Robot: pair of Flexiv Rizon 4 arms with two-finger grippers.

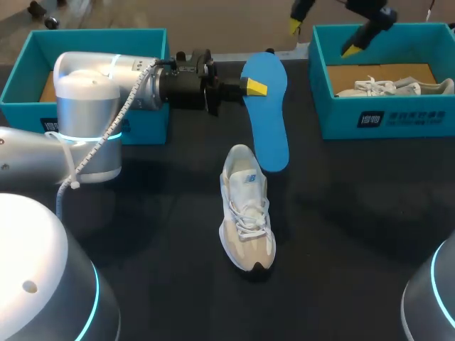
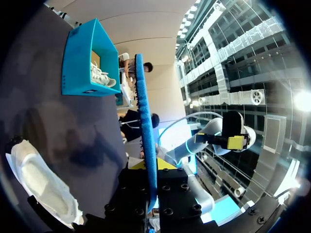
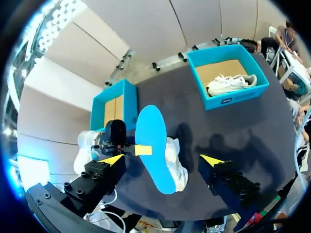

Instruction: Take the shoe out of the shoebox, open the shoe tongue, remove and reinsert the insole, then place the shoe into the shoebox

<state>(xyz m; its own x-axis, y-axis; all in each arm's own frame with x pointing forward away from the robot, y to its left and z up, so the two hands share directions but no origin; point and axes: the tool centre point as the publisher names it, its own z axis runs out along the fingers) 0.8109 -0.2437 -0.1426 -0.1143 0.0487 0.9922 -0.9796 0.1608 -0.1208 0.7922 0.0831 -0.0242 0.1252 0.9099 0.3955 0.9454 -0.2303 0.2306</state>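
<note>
My left gripper (image 1: 250, 87) is shut on the upper edge of a blue insole (image 1: 268, 114), which hangs in the air above the table. In the left wrist view the insole (image 2: 145, 121) runs edge-on out from between the fingers. Below it a white and beige shoe (image 1: 246, 209) lies on the dark table, toe towards the front. My right gripper (image 1: 323, 37) stands open and empty, high above the back of the table. From its wrist view, between the open fingertips of that gripper (image 3: 163, 160), I look down on the insole (image 3: 153, 141) and the shoe (image 3: 176, 162).
A teal shoebox (image 1: 384, 117) at the back right holds a second white shoe (image 1: 394, 87). Another teal shoebox (image 1: 21, 78) stands at the back left, partly behind my left arm. Dark table surface surrounds the shoe.
</note>
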